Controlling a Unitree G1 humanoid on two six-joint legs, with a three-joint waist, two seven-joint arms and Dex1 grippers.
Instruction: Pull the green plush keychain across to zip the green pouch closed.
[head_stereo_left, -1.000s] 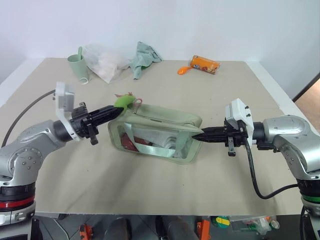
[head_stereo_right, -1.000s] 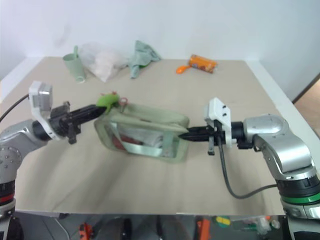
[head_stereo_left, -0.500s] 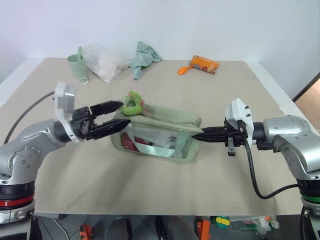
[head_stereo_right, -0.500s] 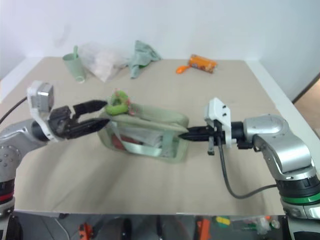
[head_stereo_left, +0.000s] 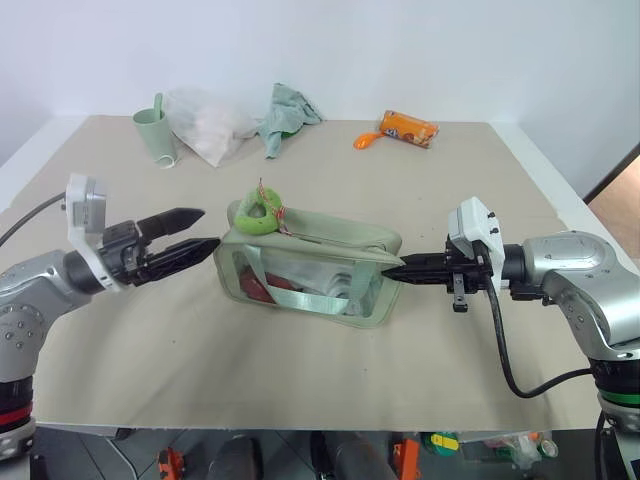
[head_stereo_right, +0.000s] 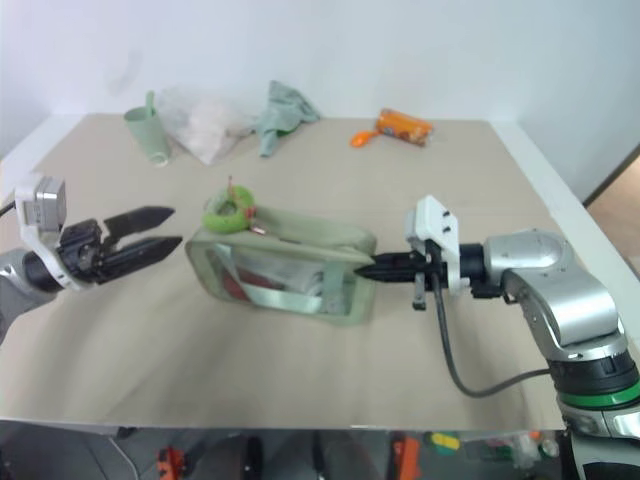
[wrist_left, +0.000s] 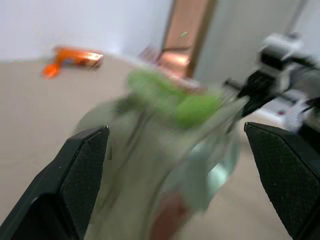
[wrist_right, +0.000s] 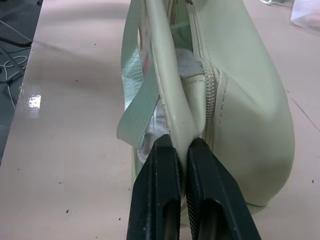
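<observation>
The green pouch (head_stereo_left: 310, 272) lies in the middle of the table, its clear window facing me and its zipper (wrist_right: 209, 102) running along the top. The green plush keychain (head_stereo_left: 255, 211) rests as a fuzzy ring on the pouch's top left end. My left gripper (head_stereo_left: 209, 228) stands open just left of the pouch, apart from the keychain, with nothing between its fingers (wrist_left: 82, 170). My right gripper (head_stereo_left: 396, 270) is shut on the pouch's right end, its fingers (wrist_right: 162, 172) pinching the fabric edge beside the zipper.
At the back of the table stand a pale green cup (head_stereo_left: 155, 133), a white plastic bag (head_stereo_left: 205, 122), a teal cloth (head_stereo_left: 288, 113) and an orange packet (head_stereo_left: 410, 127) with an orange spoon (head_stereo_left: 367, 140). The table's front edge (head_stereo_left: 320, 428) runs below both arms.
My left gripper opened, let go of the keychain and drew back to the left. The keychain dropped onto the pouch's left end. The right gripper has not moved.
</observation>
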